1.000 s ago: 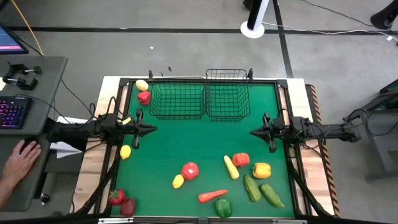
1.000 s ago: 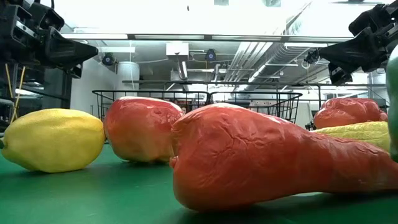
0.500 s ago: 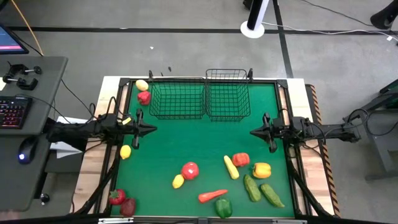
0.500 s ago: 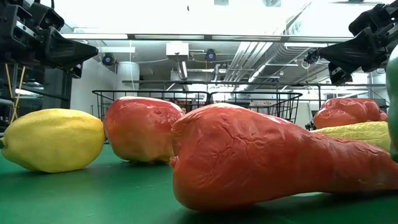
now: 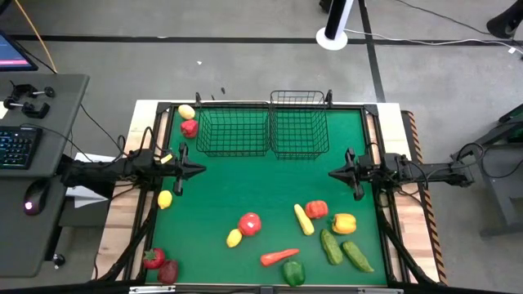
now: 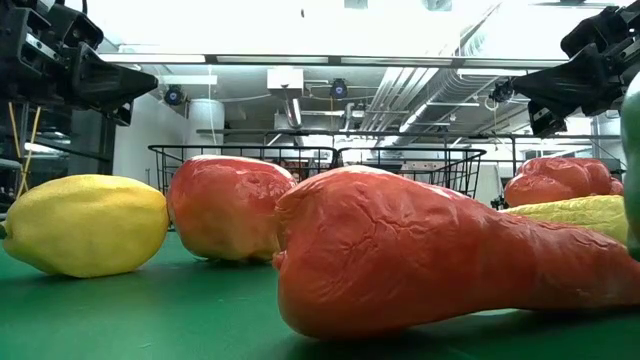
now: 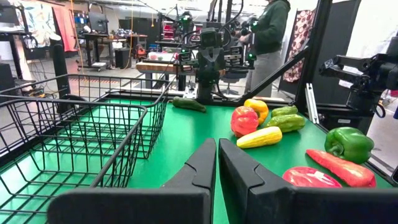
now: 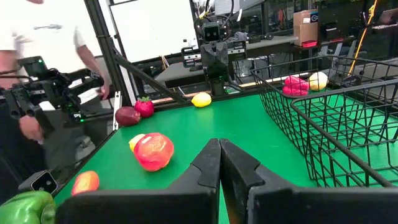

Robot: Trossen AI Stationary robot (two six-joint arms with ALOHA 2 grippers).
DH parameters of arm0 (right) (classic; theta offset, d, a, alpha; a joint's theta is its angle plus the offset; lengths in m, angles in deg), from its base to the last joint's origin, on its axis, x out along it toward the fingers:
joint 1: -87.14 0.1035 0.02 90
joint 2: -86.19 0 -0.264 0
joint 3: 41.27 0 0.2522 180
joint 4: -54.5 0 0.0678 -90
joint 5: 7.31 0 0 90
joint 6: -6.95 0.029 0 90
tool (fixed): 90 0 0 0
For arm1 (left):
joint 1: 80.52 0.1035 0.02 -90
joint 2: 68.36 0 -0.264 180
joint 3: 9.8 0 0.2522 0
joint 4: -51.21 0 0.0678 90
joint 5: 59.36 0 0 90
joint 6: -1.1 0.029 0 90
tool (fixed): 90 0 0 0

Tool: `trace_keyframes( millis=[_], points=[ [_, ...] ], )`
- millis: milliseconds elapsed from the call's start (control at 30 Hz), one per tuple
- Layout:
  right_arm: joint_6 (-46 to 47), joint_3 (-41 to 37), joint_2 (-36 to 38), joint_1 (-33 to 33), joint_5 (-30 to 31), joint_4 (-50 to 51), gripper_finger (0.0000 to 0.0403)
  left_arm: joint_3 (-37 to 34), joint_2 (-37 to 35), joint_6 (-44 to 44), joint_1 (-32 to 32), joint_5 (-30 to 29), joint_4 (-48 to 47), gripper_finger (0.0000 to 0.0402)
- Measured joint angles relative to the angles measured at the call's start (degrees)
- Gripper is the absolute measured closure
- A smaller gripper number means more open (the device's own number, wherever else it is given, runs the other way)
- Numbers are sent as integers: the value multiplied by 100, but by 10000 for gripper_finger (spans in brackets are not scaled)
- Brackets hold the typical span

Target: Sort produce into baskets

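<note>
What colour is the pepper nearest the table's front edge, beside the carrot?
Green; the pepper shows best in the high view, just beside the carrot.

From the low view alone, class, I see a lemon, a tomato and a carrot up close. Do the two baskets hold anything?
Observer: No. From above, the left basket and the right basket hold nothing.
Operator: Where are the grippers?
Observer: The left gripper hovers by the mat's left edge and the right gripper by its right edge, both shut, holding nothing.
Operator: Any produce near the baskets?
Observer: A pale potato and a red pepper lie left of the left basket.
</note>
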Motion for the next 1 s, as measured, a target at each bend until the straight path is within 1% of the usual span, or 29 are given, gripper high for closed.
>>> trace_keyframes(
  millis=[733,833,867,900,967,1000],
  points=[
    [0,0,0,1,0,0,402,-2,0,2,0,2,0,394],
    [0,0,1,1,-1,-1,402,-2,4,2,-2,1,226,394],
    [0,0,2,1,-1,0,402,-2,3,-82,-1,1,425,394],
    [0,0,1,0,-1,-1,402,-2,0,-347,-2,4,656,394],
    [0,0,0,2,-2,-2,402,-2,3,-1352,-8,-4,1248,394],
    [0,0,1,0,0,0,402,-2,4,-1854,-11,-98,1678,394]
  ],
)
